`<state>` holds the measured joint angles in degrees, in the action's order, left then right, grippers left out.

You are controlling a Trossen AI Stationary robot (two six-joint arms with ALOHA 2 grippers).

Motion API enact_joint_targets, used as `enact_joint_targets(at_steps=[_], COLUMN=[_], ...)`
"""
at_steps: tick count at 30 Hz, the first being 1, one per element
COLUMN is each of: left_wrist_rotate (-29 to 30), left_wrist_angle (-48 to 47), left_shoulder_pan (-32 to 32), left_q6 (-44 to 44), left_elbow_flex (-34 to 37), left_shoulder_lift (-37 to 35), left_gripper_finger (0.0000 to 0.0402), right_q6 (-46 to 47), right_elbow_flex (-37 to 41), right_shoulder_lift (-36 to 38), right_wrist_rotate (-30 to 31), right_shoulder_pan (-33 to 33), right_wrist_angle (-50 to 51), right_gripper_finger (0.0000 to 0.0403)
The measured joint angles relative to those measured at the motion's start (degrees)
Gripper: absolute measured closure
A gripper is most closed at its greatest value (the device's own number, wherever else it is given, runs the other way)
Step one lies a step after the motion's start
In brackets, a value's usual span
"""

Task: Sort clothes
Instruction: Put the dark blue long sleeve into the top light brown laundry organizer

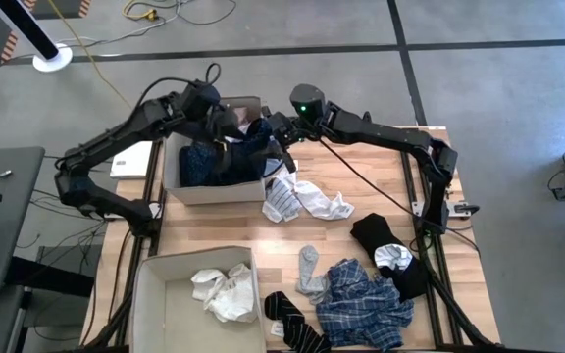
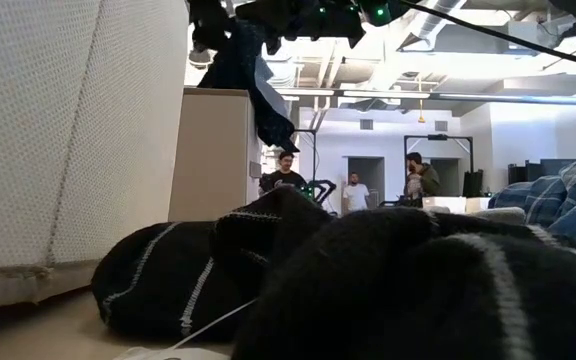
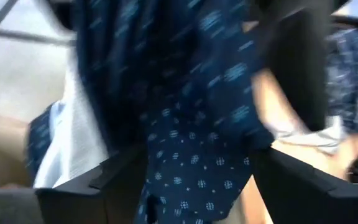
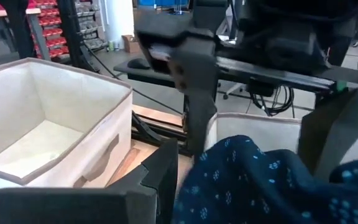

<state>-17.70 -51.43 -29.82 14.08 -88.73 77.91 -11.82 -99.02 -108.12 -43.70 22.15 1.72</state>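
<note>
Hanging limp between my left gripper (image 1: 231,127) and right gripper (image 1: 275,132), the soft navy dotted garment (image 1: 248,137) is draping over the tan cardboard box (image 1: 177,184) below both. My right gripper is pinching its cloth; my left gripper's fingers are standing wide around the folds.

Both arms reach inward at the counter's far end, wrists close together. The left gripper (image 1: 226,132) has its jaws spread; the right gripper (image 1: 275,135) has its jaws partly apart.
</note>
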Motion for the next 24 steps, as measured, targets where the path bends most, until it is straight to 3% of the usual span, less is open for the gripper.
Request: enact_joint_targets(at_steps=[9,13,15,18,24], left_wrist_rotate=[-8.8,-8.8,-5.7,-0.2,2.5], left_wrist_angle=[-0.6,0.5,1.5,2.1,2.3], left_shoulder_pan=[1.8,2.7,2.8,3.4,2.8], left_q6=[0.8,2.3,3.0,4.5,6.8], left_elbow_flex=[0.1,0.1,0.1,0.1,0.1], left_shoulder_lift=[2.0,2.9,2.8,2.8,2.8], left_gripper_finger=[0.0111,0.0113,0.0128,0.0181,0.0356], right_q6=[-0.1,-0.1,-0.1,-0.1,-0.2], right_elbow_flex=[0.0,0.0,0.0,0.0,0.0], right_shoulder_lift=[0.0,0.0,0.0,0.0,0.0], right_wrist_rotate=[0.0,0.0,0.0,0.0,0.4], right_shoulder_pan=[0.0,0.0,-0.1,-0.1,-0.4], right_wrist_angle=[0.0,0.2,0.2,0.2,0.1], right_gripper_finger=[0.0251,0.0251,0.0251,0.0251,0.0251])
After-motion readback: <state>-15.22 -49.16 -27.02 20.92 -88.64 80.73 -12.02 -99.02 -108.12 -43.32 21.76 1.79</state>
